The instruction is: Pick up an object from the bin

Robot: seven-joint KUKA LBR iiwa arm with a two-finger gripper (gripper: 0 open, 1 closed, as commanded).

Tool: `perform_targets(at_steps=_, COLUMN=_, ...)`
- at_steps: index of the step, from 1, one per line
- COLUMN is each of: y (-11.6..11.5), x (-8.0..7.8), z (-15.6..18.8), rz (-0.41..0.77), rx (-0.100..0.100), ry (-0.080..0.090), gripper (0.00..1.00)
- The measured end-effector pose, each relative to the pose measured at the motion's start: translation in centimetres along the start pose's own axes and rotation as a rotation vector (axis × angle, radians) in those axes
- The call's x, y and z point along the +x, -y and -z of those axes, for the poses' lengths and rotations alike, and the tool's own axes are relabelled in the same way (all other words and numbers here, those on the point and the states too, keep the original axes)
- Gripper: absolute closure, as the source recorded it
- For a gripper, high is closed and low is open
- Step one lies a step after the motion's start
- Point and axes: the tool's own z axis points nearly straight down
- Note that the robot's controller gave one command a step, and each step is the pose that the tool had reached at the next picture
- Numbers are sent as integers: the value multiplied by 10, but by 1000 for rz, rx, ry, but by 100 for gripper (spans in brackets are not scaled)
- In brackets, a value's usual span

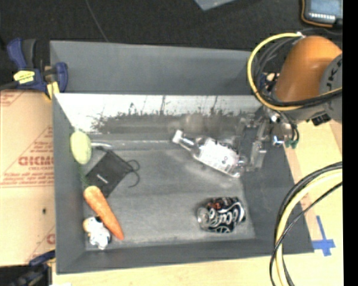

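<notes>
A clear plastic bottle [210, 152] with a white label lies on its side in the right half of the bin, its cap toward the upper left. My gripper [254, 151] is low at the bottle's right end, its two dark fingers standing apart and open. The left finger [246, 143] is right against the bottle's base; I cannot tell whether it touches. Nothing is between the fingers. A crushed black-and-white can [221, 214] lies below the gripper, near the bin's front right corner.
Along the left side lie a pale green oval thing [80, 146], a black flat pouch with a cord [107, 173], an orange carrot [103, 212] and a small white toy [97, 232]. The arm with its orange cover and cables hangs over the right rim.
</notes>
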Motion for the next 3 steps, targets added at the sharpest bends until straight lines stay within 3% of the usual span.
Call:
perform_targets(at_steps=1, y=-1, x=-1, z=5, rz=2, rx=1, ry=6, gripper=0)
perform_targets(at_steps=2, y=-11, x=-6, z=-46, rz=-1, rx=3, ry=13, gripper=0)
perform_targets(at_steps=3, y=-15, x=-4, z=-95, rz=-1, rx=1, ry=5, gripper=0)
